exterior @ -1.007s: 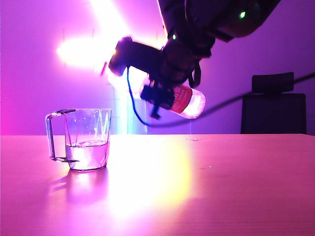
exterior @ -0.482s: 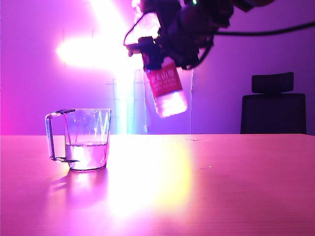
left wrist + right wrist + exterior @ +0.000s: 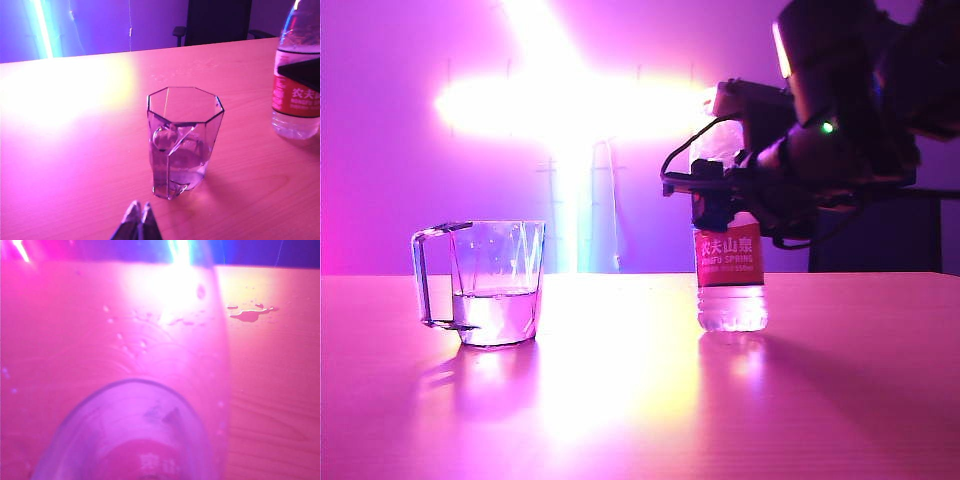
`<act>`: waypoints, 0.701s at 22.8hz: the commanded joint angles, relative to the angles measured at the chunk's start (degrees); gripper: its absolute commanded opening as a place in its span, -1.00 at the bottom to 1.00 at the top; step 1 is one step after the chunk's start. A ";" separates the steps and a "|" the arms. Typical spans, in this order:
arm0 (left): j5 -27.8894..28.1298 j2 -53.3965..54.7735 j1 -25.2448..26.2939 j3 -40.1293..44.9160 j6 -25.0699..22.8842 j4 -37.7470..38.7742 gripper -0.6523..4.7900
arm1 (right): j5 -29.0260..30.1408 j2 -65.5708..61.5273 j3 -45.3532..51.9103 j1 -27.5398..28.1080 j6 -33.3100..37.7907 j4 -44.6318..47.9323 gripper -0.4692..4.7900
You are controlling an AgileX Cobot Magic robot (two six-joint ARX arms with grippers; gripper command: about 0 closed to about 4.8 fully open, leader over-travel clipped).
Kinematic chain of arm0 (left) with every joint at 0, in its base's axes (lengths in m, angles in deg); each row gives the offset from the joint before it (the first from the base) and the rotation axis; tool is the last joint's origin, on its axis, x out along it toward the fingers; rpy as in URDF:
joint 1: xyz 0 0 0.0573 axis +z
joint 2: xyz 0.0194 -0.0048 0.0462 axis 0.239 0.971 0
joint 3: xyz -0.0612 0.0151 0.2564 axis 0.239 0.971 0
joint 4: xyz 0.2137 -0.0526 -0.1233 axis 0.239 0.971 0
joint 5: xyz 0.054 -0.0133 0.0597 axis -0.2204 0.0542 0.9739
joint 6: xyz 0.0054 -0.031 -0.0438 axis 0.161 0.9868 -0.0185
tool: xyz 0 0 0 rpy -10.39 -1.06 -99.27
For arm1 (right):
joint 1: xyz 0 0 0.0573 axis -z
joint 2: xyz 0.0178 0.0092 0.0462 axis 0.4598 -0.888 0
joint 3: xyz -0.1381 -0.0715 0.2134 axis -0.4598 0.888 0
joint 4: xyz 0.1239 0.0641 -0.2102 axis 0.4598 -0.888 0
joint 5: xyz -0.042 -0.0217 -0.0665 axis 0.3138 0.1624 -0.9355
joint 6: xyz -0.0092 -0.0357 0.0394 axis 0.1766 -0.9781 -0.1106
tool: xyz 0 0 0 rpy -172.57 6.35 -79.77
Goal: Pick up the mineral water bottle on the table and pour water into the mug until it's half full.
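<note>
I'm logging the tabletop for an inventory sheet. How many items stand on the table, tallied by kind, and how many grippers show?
Mineral water bottle: 1
Mug: 1
Grippers: 2, left gripper near the mug, right gripper on the bottle
Total on the table: 2

Exterior view: mug left of centre on the worktop, water in it. Mineral water bottle upright right of centre, well apart. Right hand around bottle's upper part. Left hand just before mug, low centre.
</note>
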 commanded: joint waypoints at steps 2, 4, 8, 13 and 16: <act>-0.20 0.11 -0.04 -0.22 0.15 -0.76 -0.77 | 0.26 0.55 2.84 -0.09 0.28 5.73 0.05; -0.20 0.11 -0.04 -0.22 0.15 -0.76 -0.77 | 0.07 0.55 4.00 -0.07 0.28 7.04 0.05; -0.20 0.11 -0.04 -0.22 0.15 -0.74 -0.77 | -0.87 0.57 6.60 -0.02 0.28 11.61 0.05; -0.20 0.11 -0.04 -0.22 0.15 -0.76 -0.77 | -1.49 0.55 8.81 -0.02 -1.40 13.29 0.05; -0.20 0.11 -0.04 -0.22 0.15 -0.74 -0.77 | -2.05 0.55 9.46 -0.02 -3.08 13.25 0.19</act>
